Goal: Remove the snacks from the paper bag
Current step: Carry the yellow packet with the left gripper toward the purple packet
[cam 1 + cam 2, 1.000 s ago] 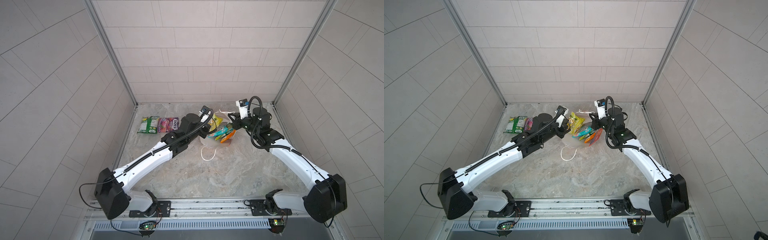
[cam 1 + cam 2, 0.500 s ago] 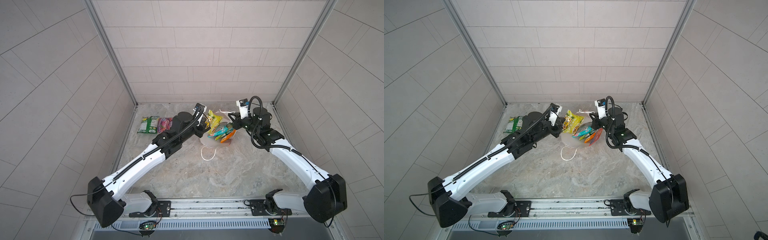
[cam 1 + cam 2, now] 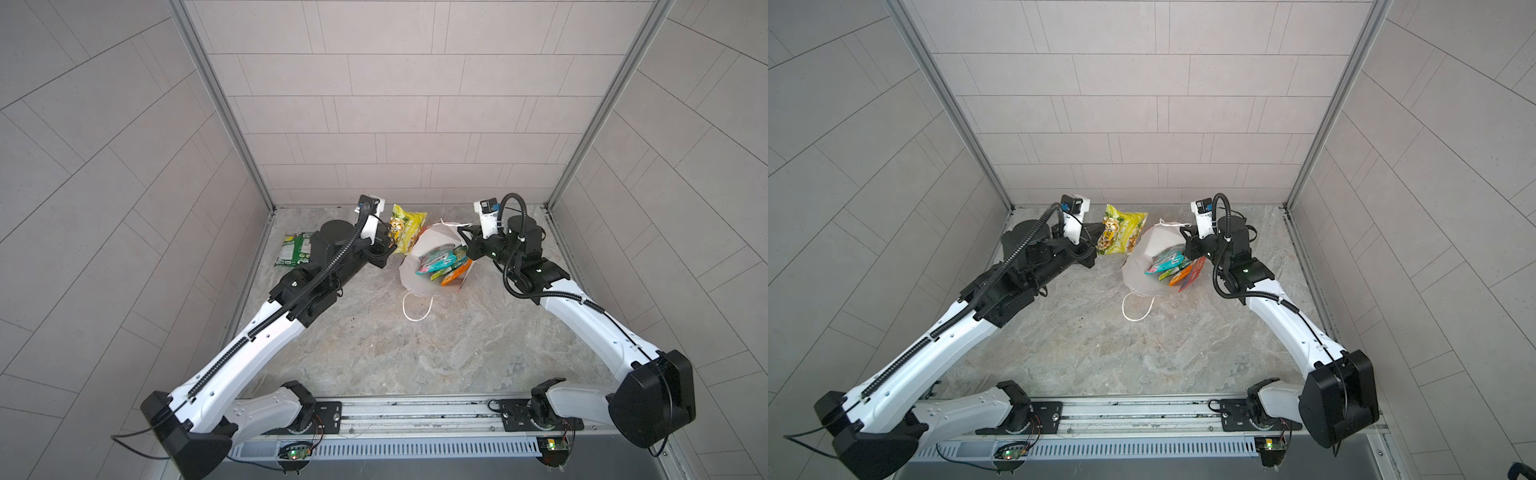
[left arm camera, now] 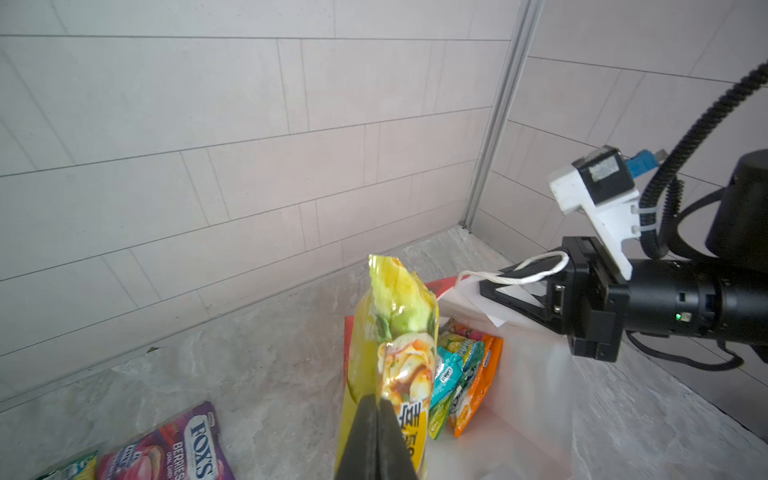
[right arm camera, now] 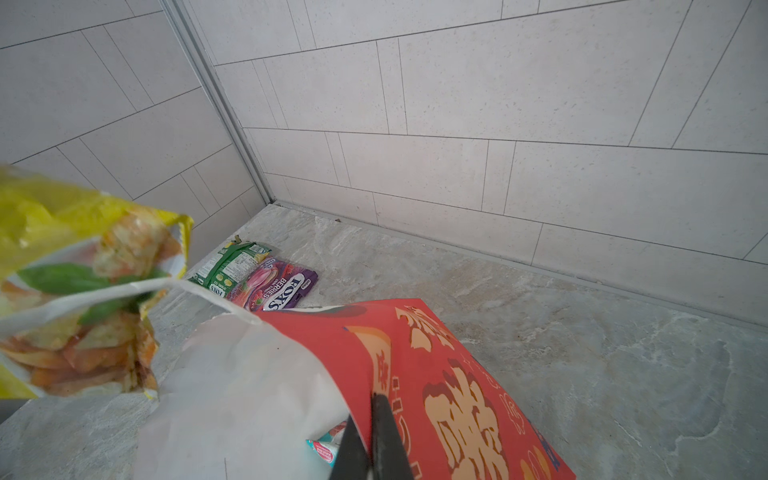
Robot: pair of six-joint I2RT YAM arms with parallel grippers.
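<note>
Our right claw [image 5: 372,401] pinches the paper bag [image 5: 436,353] by its rim; our left claw [image 4: 376,411], clamped on the yellow packet [image 4: 395,332], holds it clear of the mouth. Next, we judge: set it on the surface [image 5: 540,311] beside the purple packet [image 5: 282,291].

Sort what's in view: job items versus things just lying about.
Job: paper bag, held by right end effector; yellow packet, held by left end effector; teal packet, yellow-green packet, orange packet inside the bag; green packet, purple packet out on the table.
Lying about: nothing loose; only table, tiled walls, base rail.
</note>
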